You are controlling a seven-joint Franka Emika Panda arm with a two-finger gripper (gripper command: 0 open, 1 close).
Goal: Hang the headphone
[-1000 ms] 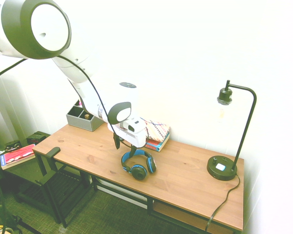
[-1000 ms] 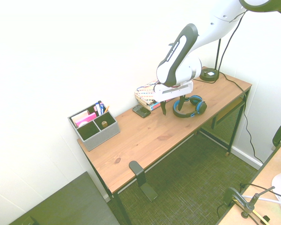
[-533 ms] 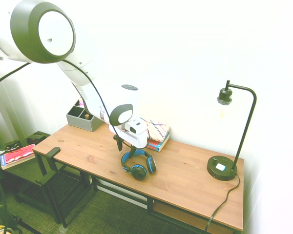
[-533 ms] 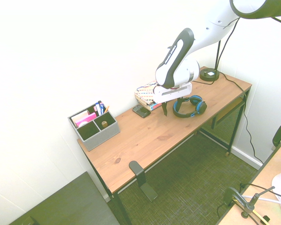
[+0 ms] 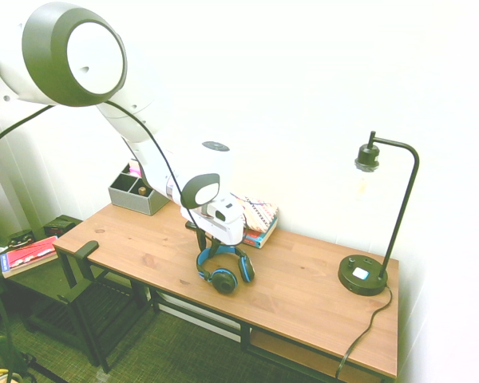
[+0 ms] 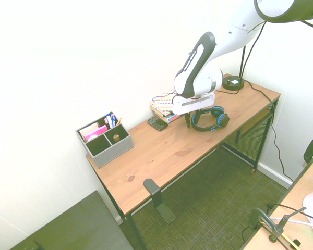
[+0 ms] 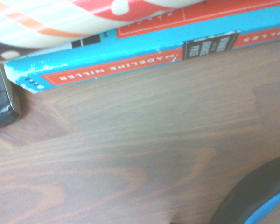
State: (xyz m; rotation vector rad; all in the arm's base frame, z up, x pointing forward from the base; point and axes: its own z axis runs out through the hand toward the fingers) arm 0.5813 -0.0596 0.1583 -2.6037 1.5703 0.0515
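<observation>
The headphone (image 5: pixel 223 269) lies flat on the wooden desk (image 5: pixel 303 295) in front of a stack of books, its blue headband toward the books and its black cups toward the desk's front edge. My gripper (image 5: pixel 208 242) is down at the headband, the dark fingers set on either side of the band and drawn in against it. From the other side the headphone (image 6: pixel 209 119) shows just right of the gripper (image 6: pixel 190 120). A black curve with a blue rim, the headphone (image 7: pixel 254 198), fills a corner of the wrist view.
The books (image 5: pixel 258 219) lie against the wall, and a blue book (image 7: pixel 130 53) shows in the wrist view. A dark phone (image 6: pixel 157 123) lies beside them. A grey organizer (image 6: pixel 105 139) and a black hook (image 6: pixel 152 190) are at one desk end, a black lamp (image 5: pixel 366 275) at the other.
The gripper came down and shifted toward the headband, its fingers narrowing around it. The headphone slid slightly toward the organizer end of the desk.
</observation>
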